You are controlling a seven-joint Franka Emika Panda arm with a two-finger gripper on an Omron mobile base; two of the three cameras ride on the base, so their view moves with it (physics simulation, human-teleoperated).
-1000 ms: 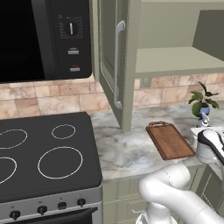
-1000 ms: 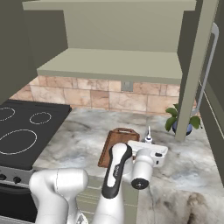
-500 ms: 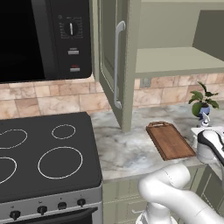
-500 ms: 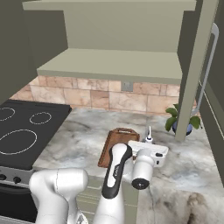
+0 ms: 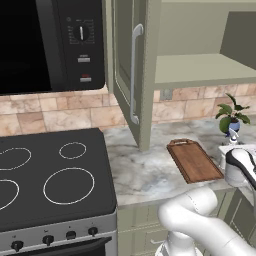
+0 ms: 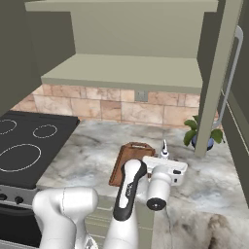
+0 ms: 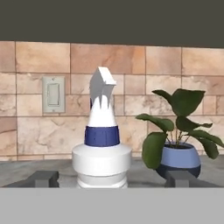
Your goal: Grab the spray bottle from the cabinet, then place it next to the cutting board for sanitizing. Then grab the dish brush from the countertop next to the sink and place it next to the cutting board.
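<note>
Open cabinet door [image 5: 131, 75] projecting forward over countertop [image 5: 145, 165], just left of cutting board [image 5: 194, 160]; blocks sideways passage from stove [image 5: 50, 175] at door height, leaves a low gap beneath its lower edge. Bare marble left of and in front of board, unobstructed. Right of board: spray bottle [image 7: 101, 138] upright, flanked by two dark fingertips [image 7: 41, 178] set apart from it on either side. Potted plant [image 7: 179, 138] behind and right of bottle, leaves reaching toward it, narrowing room there. Tiled wall with switch plate [image 7: 53, 94] closing off rear. Cabinet shelf [image 6: 126, 70] overhanging board area, limiting height.
</note>
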